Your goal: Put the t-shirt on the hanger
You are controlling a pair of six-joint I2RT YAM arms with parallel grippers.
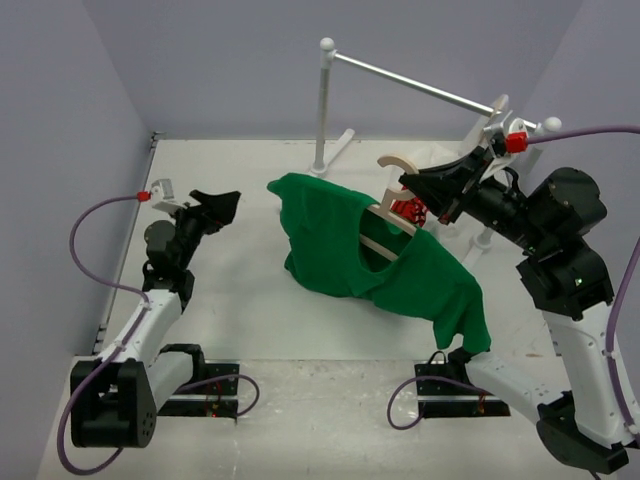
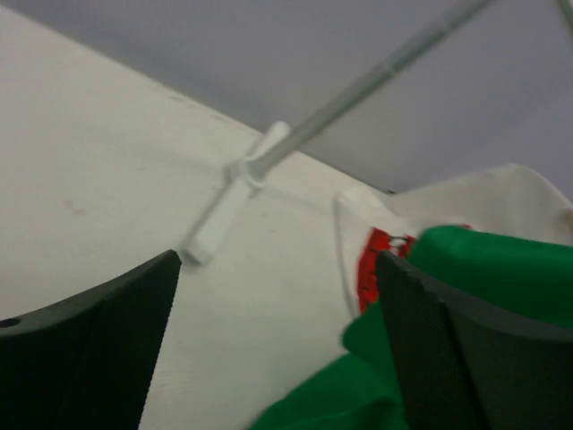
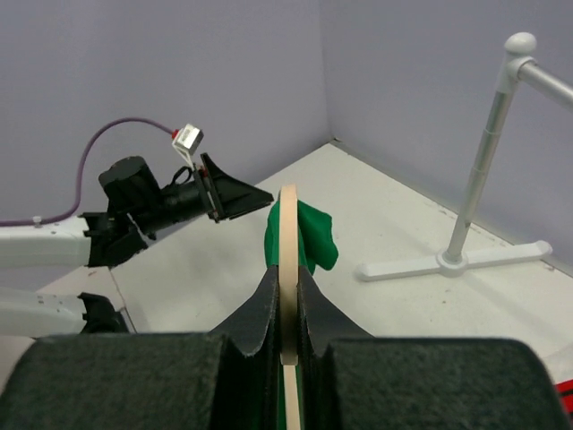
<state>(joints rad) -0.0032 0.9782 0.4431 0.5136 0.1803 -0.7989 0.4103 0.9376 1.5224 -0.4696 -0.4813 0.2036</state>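
The green t-shirt (image 1: 330, 230) hangs draped over the tan wooden hanger (image 1: 393, 162), whose hook sticks up above the collar, and its right sleeve droops toward the table's near edge. My right gripper (image 1: 410, 188) is shut on the curve of the hanger's hook; in the right wrist view its fingers (image 3: 269, 300) pinch the hanger's thin wooden edge (image 3: 288, 233), with green cloth (image 3: 313, 235) behind. My left gripper (image 1: 222, 203) stands open to the left of the shirt, touching nothing. In the left wrist view the t-shirt (image 2: 501, 260) lies past the right finger (image 2: 474, 349).
A white clothes rack, with its pole (image 1: 324, 100) and slanting bar (image 1: 420, 85), stands at the back. A white garment with a red print (image 2: 376, 260) hangs behind the green shirt by the rack's right end. The rack's foot (image 3: 457, 262) rests on the white table.
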